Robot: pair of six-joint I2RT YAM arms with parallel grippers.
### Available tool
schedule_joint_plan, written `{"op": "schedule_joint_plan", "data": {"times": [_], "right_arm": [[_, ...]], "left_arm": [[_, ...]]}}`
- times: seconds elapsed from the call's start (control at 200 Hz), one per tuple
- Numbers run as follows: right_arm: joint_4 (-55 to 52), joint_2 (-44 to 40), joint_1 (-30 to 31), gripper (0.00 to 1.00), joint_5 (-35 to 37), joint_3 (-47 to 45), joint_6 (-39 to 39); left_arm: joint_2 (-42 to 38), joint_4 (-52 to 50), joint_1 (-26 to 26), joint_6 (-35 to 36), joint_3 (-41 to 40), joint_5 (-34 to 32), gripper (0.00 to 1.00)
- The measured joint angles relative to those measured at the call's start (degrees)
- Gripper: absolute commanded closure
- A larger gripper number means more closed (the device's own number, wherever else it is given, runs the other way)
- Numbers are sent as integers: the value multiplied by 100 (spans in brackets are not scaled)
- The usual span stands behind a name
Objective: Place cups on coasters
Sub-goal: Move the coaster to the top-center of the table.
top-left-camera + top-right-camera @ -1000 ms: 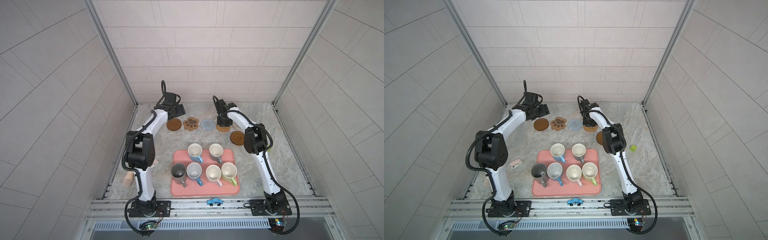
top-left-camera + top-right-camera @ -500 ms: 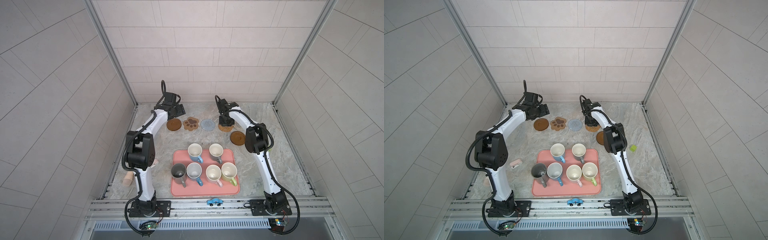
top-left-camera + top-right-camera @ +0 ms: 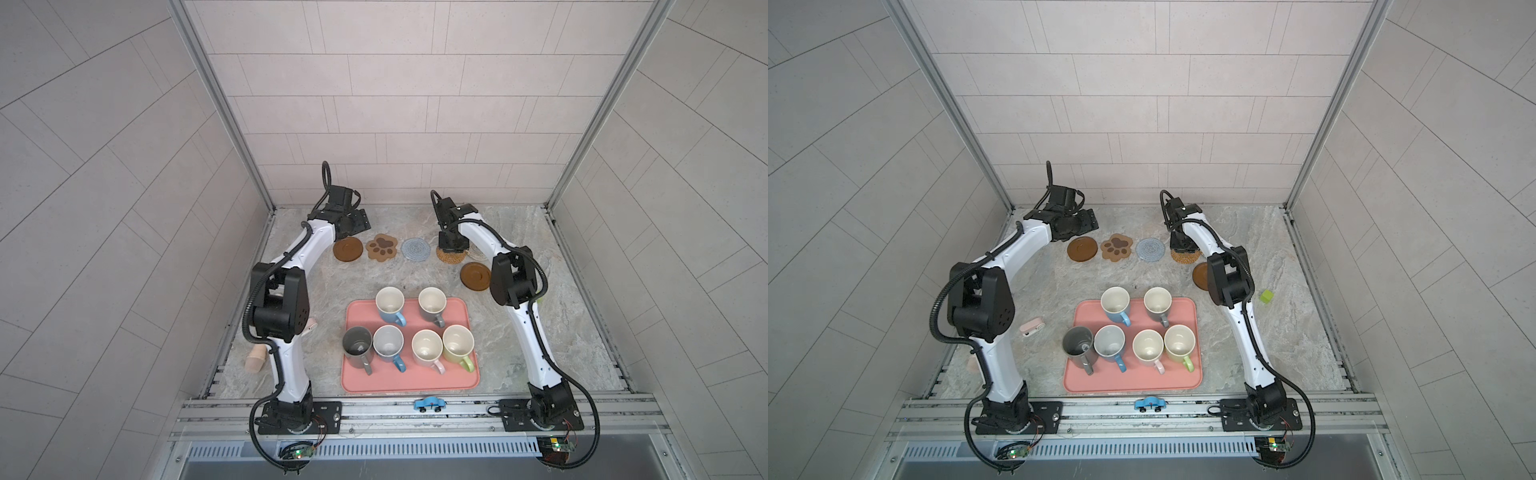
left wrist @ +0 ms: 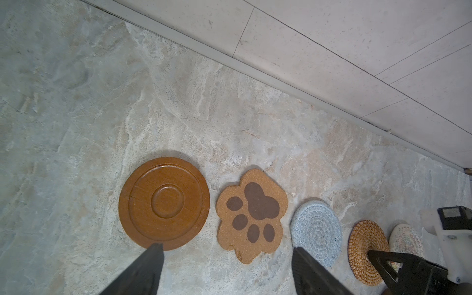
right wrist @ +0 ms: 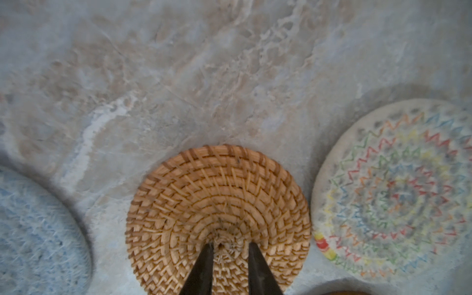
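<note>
Over at the far left of the marble table [image 3: 328, 286], a peach-coloured object [image 3: 254, 360] and a small pink gadget [image 3: 1031, 327] lie beside the left arm. The left gripper [image 4: 227, 270] hangs over the back of the table near the wall. Its jaws are wide apart and empty, and in the left wrist view its fingers [image 4: 143, 270] frame the first two coasters.

The coasters run in a row along the back. From the left they are a brown wooden disc [image 3: 348, 250], a paw-print mat [image 3: 381, 248], a blue-grey knit round [image 3: 415, 249], a rattan round [image 3: 453, 258] and a pale round with coloured zigzags [image 5: 393, 194], each just beside the next.

The right gripper [image 5: 229, 247] stands tips-down on the middle of the rattan round. Its jaws are nearly together with a narrow slit between them, and I cannot tell whether they pinch the weave. A second brown disc [image 3: 475, 275] lies a little nearer the front, just beside the right arm's elbow.

All six mugs stand upright on the pink tray [image 3: 409, 380] at front centre, well apart from the coasters. The front row holds a dark grey mug [image 3: 357, 345], a blue mug [image 3: 388, 344], a pale pink mug [image 3: 427, 348] and a light green mug [image 3: 458, 343]. Behind them stand another blue one [image 3: 390, 302] and a grey-brown mug [image 3: 432, 302].

A green block [image 3: 1266, 296] sits to the right of the right arm.
</note>
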Motion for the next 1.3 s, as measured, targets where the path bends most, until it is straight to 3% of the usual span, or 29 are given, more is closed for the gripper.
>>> {"op": "schedule_joint_plan", "data": {"times": [1.301], "right_arm": [[-87, 13, 33, 73, -323, 66, 197]], "left_arm": [[0, 81, 26, 0, 0, 26, 14]]}}
